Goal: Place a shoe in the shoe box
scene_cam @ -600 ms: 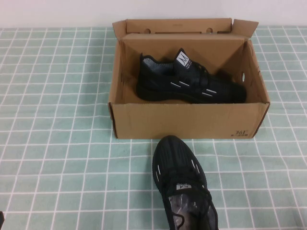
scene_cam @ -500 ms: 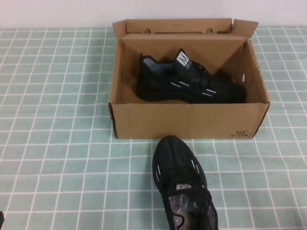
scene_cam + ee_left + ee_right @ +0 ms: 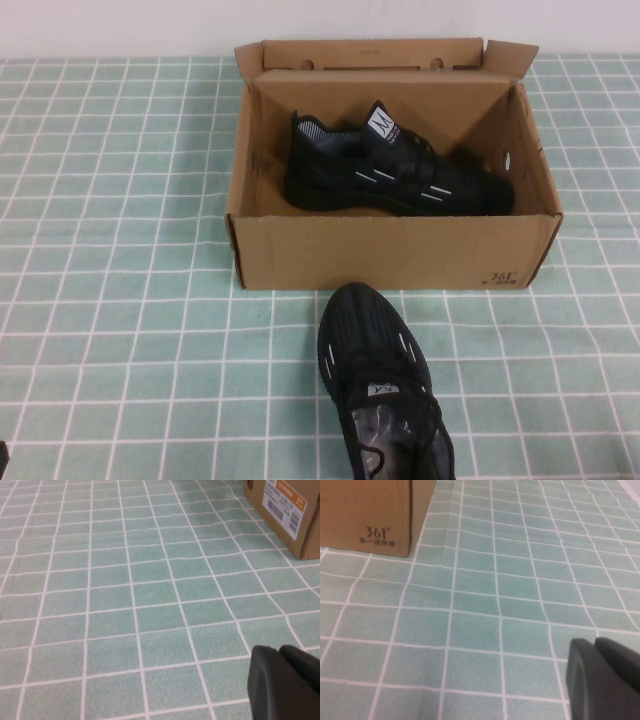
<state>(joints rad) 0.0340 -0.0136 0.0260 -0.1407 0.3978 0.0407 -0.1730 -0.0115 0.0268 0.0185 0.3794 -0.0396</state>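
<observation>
An open brown cardboard shoe box (image 3: 390, 255) stands at the table's middle back, with one black shoe (image 3: 395, 170) lying on its side inside it. A second black shoe (image 3: 385, 385) lies on the table just in front of the box, toe toward it. My left gripper (image 3: 279, 654) is shut and empty, low over the tablecloth at the near left; only a dark sliver of that arm (image 3: 2, 460) shows in the high view. My right gripper (image 3: 595, 644) is shut and empty, low at the near right, out of the high view.
The table is covered by a green cloth with a white grid (image 3: 120, 250). A box corner with a barcode label (image 3: 285, 505) shows in the left wrist view, and the box's printed corner (image 3: 375, 515) in the right wrist view.
</observation>
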